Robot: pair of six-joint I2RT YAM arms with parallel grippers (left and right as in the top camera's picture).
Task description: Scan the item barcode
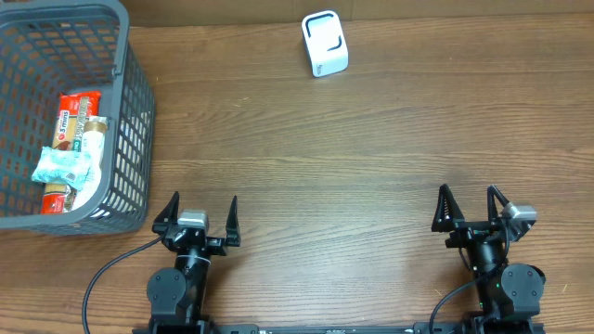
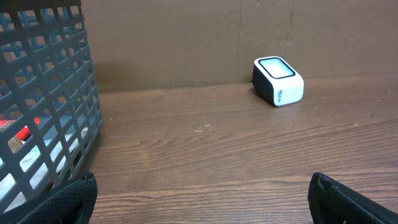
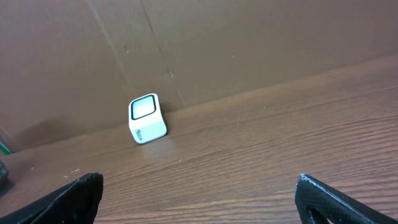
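Nothing is in hand yet. Our left gripper (image 1: pixel 202 206) hovers at 7 o'clock above the table (image 1: pixel 371 139) with its jaws spread wide and empty. Our right gripper (image 1: pixel 469 195) at 5 o'clock is just as wide and just as empty. The goods lie in the grey basket (image 1: pixel 135 102) at 10 o'clock: a pale blue packet (image 1: pixel 63 167) lying partly over a red packet (image 1: pixel 79 111). The scanner (image 1: pixel 325 44) stands at 12 o'clock at the far edge of the table, well apart from the basket and both arms — its dark-framed window faces up and tilts toward us.

We judge the step in hand to be the first reach, and the left arm is the one for it, being near the basket. We should come in over the rim from above rather than from the side, since the mesh wall stands between the gripper and the packets. The blue packet looks uppermost, so we take that one, gripping across its narrow width near one end. No barcode shows from here, so we cannot tell which face carries it — we should leave both broad faces uncovered. Then we carry it toward 12 o'clock and turn it slowly over the window until the code faces it.
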